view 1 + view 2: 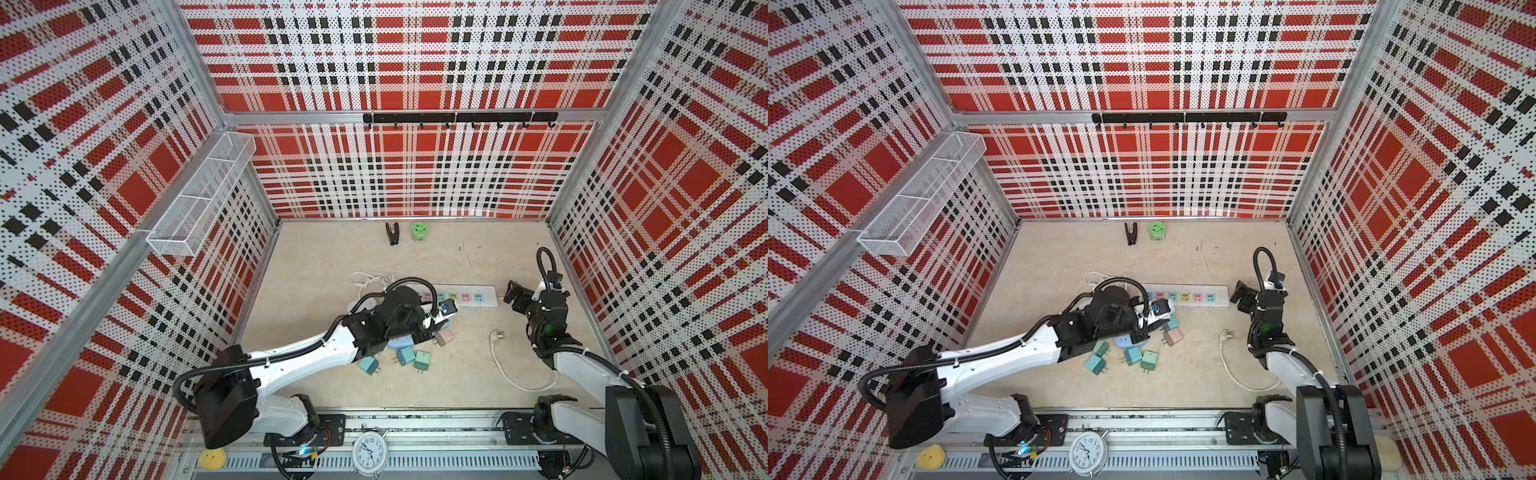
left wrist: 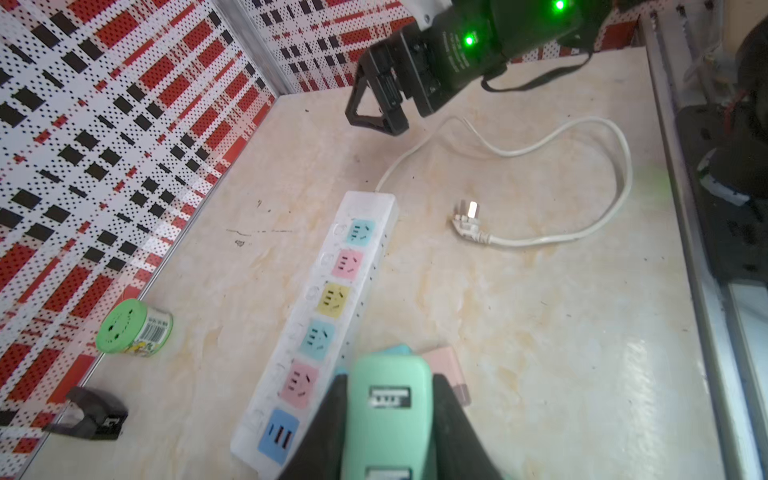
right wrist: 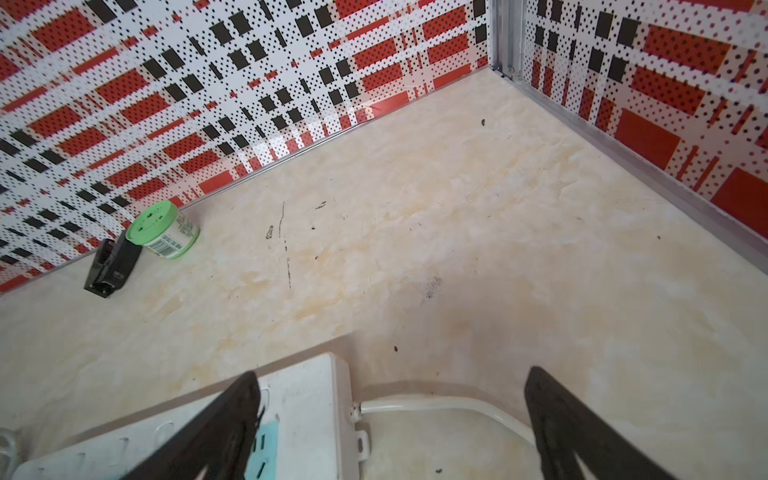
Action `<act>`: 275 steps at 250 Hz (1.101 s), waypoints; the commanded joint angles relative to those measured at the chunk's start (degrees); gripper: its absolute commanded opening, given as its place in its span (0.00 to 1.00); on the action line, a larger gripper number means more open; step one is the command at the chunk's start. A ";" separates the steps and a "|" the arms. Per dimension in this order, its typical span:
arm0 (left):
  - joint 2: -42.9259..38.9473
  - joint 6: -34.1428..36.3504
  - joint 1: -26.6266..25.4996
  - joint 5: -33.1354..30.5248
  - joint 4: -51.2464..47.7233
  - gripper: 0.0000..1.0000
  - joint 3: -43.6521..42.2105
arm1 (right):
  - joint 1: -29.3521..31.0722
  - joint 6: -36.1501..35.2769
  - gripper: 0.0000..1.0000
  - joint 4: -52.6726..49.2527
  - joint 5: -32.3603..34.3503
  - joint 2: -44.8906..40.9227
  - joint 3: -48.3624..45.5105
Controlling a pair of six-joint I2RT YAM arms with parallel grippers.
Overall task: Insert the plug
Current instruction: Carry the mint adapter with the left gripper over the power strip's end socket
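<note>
Cell: plaid pegboard walls (image 1: pixel 415 62) on three sides. Floor of the cell is a beige marbled table (image 1: pixel 332 257), scuffed.

Upper left of the frame in both top views: wire basket (image 1: pixel 199 195) fixed to the side wall. Back wall, upper centre: black hook rail (image 1: pixel 459 117). At the foot of the back wall: a black clip (image 1: pixel 392 233) with a green can (image 1: pixel 419 231) just beside it on the right.

Left of centre: the left arm reaches in toward the middle. In the left wrist view the left gripper (image 2: pixel 390 399) is clamped on the mint plug (image 2: pixel 388 370), with black fingers (image 2: pixel 453 419) pressed to both its sides. The plug's long axis runs along the fingers and its port face is turned to the camera. Prongs hidden, probably facing the table. It sits just beside the strip's blue end block.

Below it, lower centre: spare plugs (image 1: pixel 405 355) in a loose heap.

Centre: power strip (image 1: pixel 465 296), long axis left to right across the frame, sockets up. Its cord (image 1: pixel 519 384) leaves the right end and loops to lower right. The cord's own three-pin end (image 1: pixel 497 334) lies flat on the table.

Right: right gripper (image 3: pixel 390 415) spread wide at the strip's right end, one finger (image 3: pixel 216 428) over the last socket, holding nothing.

Bottom edge: alarm clock (image 1: pixel 370 453).
</note>
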 commanded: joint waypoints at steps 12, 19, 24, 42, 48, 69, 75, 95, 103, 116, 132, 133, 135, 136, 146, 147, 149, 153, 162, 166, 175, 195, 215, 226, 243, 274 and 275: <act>7.95 6.08 1.35 7.97 -0.58 0.00 8.83 | -0.18 3.94 0.98 5.37 -2.58 -1.85 -2.28; 9.69 7.23 1.58 8.07 -1.46 0.00 10.48 | -0.22 3.96 0.98 5.42 -2.40 -2.07 -2.44; 10.93 7.83 1.76 8.30 -2.01 0.00 11.63 | -0.21 4.05 0.97 5.42 -2.15 -2.10 -2.50; 15.37 9.55 3.07 10.53 -4.31 0.00 16.27 | -0.18 4.22 0.96 5.33 -1.99 -1.95 -2.36; 16.95 9.89 3.72 11.71 -5.68 0.00 18.15 | -0.18 4.21 0.95 5.33 -2.18 -1.81 -2.22; 22.66 11.45 5.68 16.32 -11.05 0.00 25.81 | -0.14 4.22 0.93 5.00 -2.48 -1.13 -1.70; 24.34 12.01 6.07 17.12 -12.70 0.00 28.10 | -0.21 4.23 0.93 4.90 -2.52 -1.00 -1.58; 29.94 14.10 6.71 17.67 -17.62 0.00 35.15 | -0.54 4.56 0.91 4.63 -2.29 -1.24 -1.74; 32.01 14.77 6.82 17.75 -19.17 0.00 37.74 | -0.77 5.05 0.88 4.17 -1.83 -1.55 -1.89; 35.15 15.24 7.06 18.01 -20.86 0.00 41.52 | -1.79 6.44 0.87 2.79 -1.44 -2.00 -1.89; 38.74 15.16 7.56 20.03 -22.32 0.00 45.36 | -4.24 8.56 0.85 3.02 -2.90 -1.76 -2.37; 38.92 15.19 7.59 20.21 -22.37 0.00 45.57 | -4.39 8.68 0.84 3.12 -3.04 -1.71 -2.40; 39.32 15.15 7.65 20.43 -22.44 0.00 45.92 | -4.71 8.92 0.84 3.15 -3.19 -1.57 -2.43; 39.52 15.10 7.68 20.54 -22.56 0.00 46.11 | -4.89 9.07 0.84 3.28 -3.28 -1.53 -2.52; 41.38 14.97 7.87 21.32 -23.21 0.00 48.19 | -6.31 10.18 0.82 3.78 -4.60 -0.95 -2.75; 41.52 14.96 7.87 21.33 -23.25 0.00 48.35 | -6.43 10.28 0.81 3.85 -4.77 -0.91 -2.77; 41.86 14.92 7.88 21.43 -23.43 0.00 48.71 | -6.70 10.39 0.81 3.97 -5.06 -0.77 -2.78; 42.53 15.03 7.87 21.47 -23.67 0.00 49.49 | -7.03 10.53 0.80 4.25 -5.54 -0.50 -2.83; 43.89 15.09 7.83 21.39 -24.20 0.00 50.99 | -7.42 10.74 0.79 4.70 -6.14 -0.02 -2.80; 44.56 15.05 7.88 21.30 -24.46 0.00 51.67 | -7.50 10.73 0.78 4.71 -6.32 0.20 -2.71; 45.89 14.90 7.96 21.28 -24.92 0.00 53.27 | -7.51 10.71 0.78 4.52 -6.52 0.52 -2.41; 48.53 13.61 7.87 22.27 -25.79 0.00 56.50 | -7.52 10.64 0.77 4.40 -6.87 1.06 -2.01; 50.35 11.69 7.55 23.71 -25.20 0.00 58.02 | -7.52 10.68 0.77 4.54 -7.05 1.07 -2.10; 51.10 10.58 7.17 23.98 -24.11 0.00 58.15 | -7.60 10.64 0.77 4.59 -6.88 1.00 -2.22; 51.94 9.72 6.70 23.99 -22.83 0.00 58.17 | -7.55 10.68 0.76 4.80 -6.96 0.85 -2.43; 53.87 8.66 6.45 23.69 -21.82 0.00 59.37 | -7.61 10.65 0.77 5.11 -6.97 0.80 -2.48; 53.87 8.65 6.46 23.71 -21.81 0.00 59.47 | -7.61 10.69 0.77 5.05 -6.97 0.84 -2.50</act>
